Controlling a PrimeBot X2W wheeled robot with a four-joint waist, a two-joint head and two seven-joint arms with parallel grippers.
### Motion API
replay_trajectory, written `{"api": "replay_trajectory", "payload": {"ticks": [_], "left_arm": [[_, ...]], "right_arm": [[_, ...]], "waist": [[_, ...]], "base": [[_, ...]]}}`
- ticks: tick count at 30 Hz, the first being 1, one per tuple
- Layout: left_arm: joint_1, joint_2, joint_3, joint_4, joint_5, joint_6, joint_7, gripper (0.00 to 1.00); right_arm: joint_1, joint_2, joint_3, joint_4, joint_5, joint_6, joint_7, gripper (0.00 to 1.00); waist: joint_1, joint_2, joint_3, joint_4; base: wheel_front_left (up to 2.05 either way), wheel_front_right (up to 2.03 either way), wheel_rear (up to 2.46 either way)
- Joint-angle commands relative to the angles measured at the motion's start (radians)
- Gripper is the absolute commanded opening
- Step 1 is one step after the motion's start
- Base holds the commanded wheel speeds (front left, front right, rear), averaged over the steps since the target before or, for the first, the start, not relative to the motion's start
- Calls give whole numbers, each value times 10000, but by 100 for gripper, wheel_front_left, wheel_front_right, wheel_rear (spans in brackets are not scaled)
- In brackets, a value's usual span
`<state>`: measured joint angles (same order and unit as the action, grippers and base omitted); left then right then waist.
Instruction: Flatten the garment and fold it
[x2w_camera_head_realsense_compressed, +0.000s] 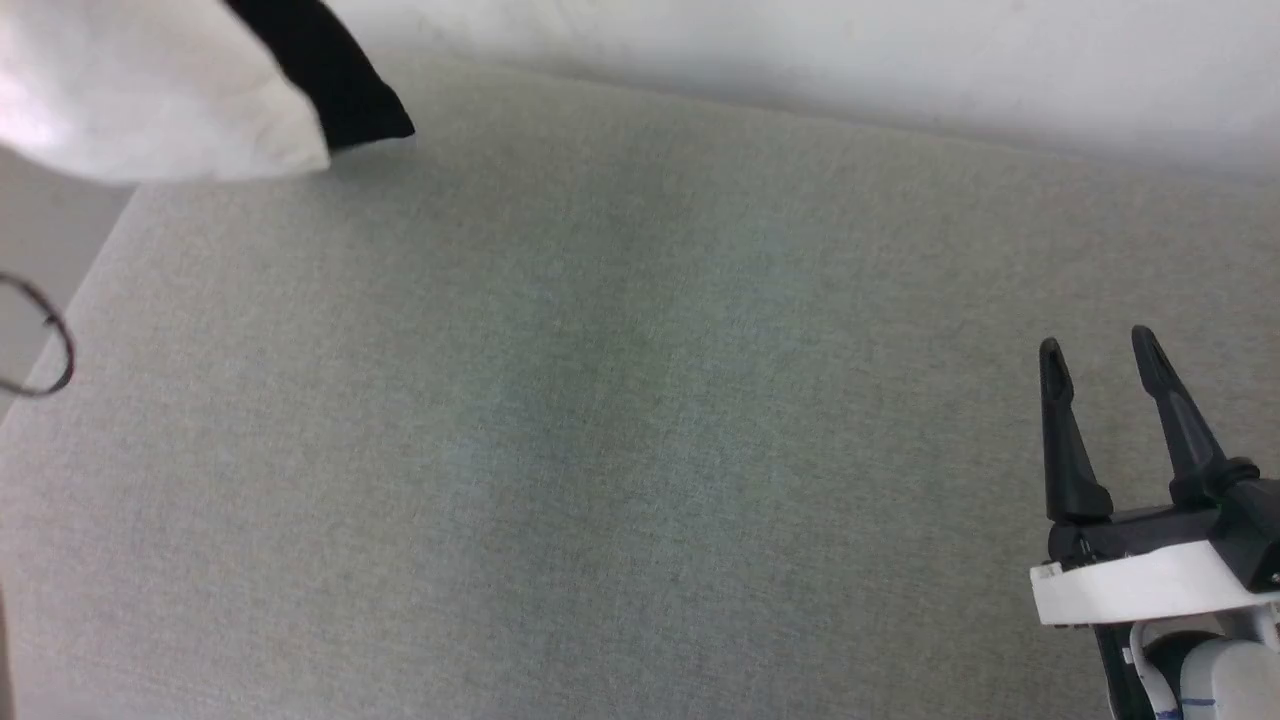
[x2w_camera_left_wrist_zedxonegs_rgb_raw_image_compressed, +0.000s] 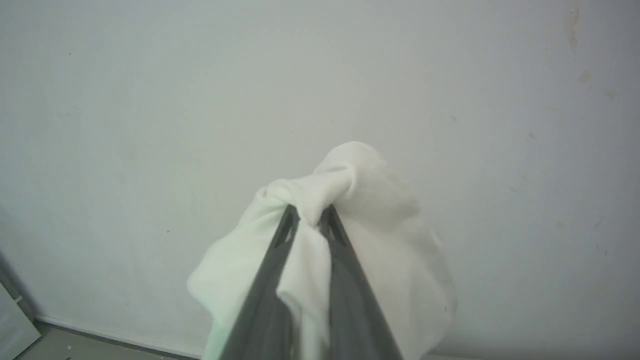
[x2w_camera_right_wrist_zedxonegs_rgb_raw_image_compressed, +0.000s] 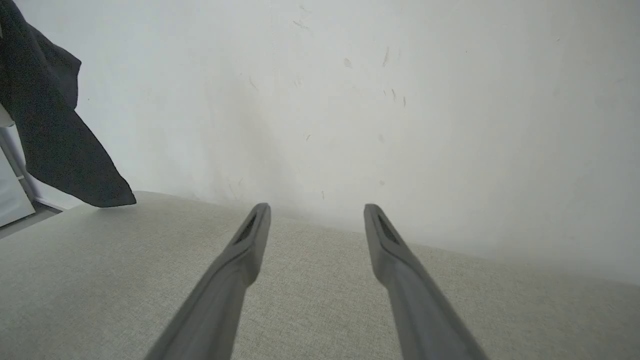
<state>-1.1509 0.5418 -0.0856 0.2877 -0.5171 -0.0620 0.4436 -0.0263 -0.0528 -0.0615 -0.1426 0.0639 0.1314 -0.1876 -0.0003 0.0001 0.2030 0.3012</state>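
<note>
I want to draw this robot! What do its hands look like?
Each hand is two long, dark, pointy fingers. The right gripper has a black base on a white wrist block. The left gripper has dark grey fingers.

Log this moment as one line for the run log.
left gripper: shut on garment | right gripper: open, empty, over grey surface | garment: bunched, hanging, not yet flattened

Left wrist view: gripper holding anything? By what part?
The left gripper is shut on the shirt, pinching a bunched fold of its white body cloth; exactly where cannot be told. The right gripper is open, empty.
</note>
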Motion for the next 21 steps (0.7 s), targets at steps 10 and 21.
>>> {"api": "replay_trajectory", "payload": {"ticks": [10, 21], "left_arm": [[-1599, -1559, -820, -367, -160, 238, 243, 0], [-658, -2710, -1780, -1347, -771, 69, 760, 0]], "right_arm": [[454, 25, -428, 392, 448, -7, -408, 100], [747, 25, -941, 351, 587, -7, -536, 100]], "waist": [[3, -1, -1627, -1270], [3, -1, -2102, -2585]], "base": [[0, 0, 0], [0, 0, 0]]}}
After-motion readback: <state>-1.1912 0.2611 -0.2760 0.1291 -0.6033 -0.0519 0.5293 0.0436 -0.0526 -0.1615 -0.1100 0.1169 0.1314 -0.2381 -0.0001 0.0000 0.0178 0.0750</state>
